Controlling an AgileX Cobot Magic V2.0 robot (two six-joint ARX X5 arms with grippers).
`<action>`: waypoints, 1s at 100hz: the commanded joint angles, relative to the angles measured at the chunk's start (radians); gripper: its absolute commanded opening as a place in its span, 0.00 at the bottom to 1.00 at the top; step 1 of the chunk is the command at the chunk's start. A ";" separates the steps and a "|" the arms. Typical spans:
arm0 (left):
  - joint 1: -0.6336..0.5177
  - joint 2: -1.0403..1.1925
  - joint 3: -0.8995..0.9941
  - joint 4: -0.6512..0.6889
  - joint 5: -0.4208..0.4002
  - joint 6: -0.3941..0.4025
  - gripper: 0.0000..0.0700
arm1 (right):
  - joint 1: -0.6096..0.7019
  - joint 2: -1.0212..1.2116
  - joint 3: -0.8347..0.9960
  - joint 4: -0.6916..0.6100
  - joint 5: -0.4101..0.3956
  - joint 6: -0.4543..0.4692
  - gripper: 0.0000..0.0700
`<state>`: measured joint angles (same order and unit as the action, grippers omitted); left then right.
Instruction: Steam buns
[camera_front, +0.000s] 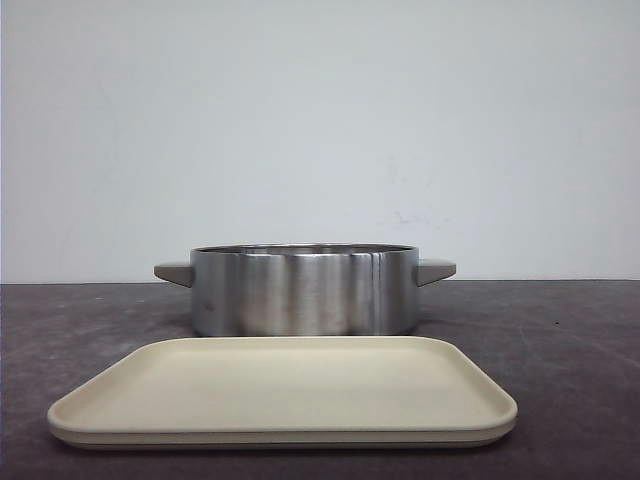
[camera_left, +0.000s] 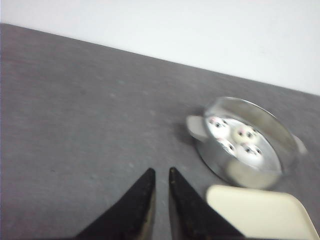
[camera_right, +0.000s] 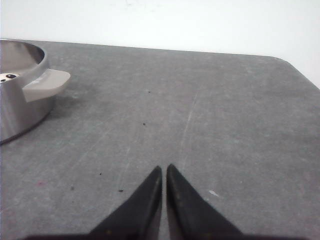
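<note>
Several white buns (camera_left: 244, 133) with black panda faces lie inside a round steel pot (camera_left: 285, 131) with grey side handles. In the front view the pot (camera_front: 304, 290) stands at the middle of the table and its wall hides the buns. My left gripper (camera_left: 161, 171) hangs over bare table to the pot's left; its jaws are shut and empty, with only a thin slit between them. My right gripper (camera_right: 164, 167) is shut and empty over bare table to the pot's right. A sliver of one bun (camera_right: 8, 76) shows over the pot's rim (camera_right: 24, 95). Neither gripper shows in the front view.
A cream rectangular tray (camera_front: 280, 392) lies flat in front of the pot, nothing on it; its corner shows in the left wrist view (camera_left: 260, 215). The pot's grey handle (camera_right: 46, 83) sticks out toward my right gripper. The table is dark grey, with a white wall behind.
</note>
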<state>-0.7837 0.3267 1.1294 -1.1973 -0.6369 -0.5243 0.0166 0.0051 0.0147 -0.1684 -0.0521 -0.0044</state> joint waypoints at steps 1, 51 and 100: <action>0.029 -0.001 -0.019 0.099 -0.013 0.037 0.00 | -0.001 -0.001 -0.003 0.011 0.000 -0.011 0.01; 0.314 -0.017 -0.478 0.616 0.064 0.045 0.00 | -0.001 -0.001 -0.003 0.011 0.000 -0.011 0.01; 0.618 -0.227 -0.992 1.121 0.515 0.248 0.00 | -0.001 -0.001 -0.003 0.011 0.000 -0.011 0.01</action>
<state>-0.1757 0.1257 0.1688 -0.0875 -0.1440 -0.2974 0.0166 0.0051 0.0147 -0.1684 -0.0521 -0.0044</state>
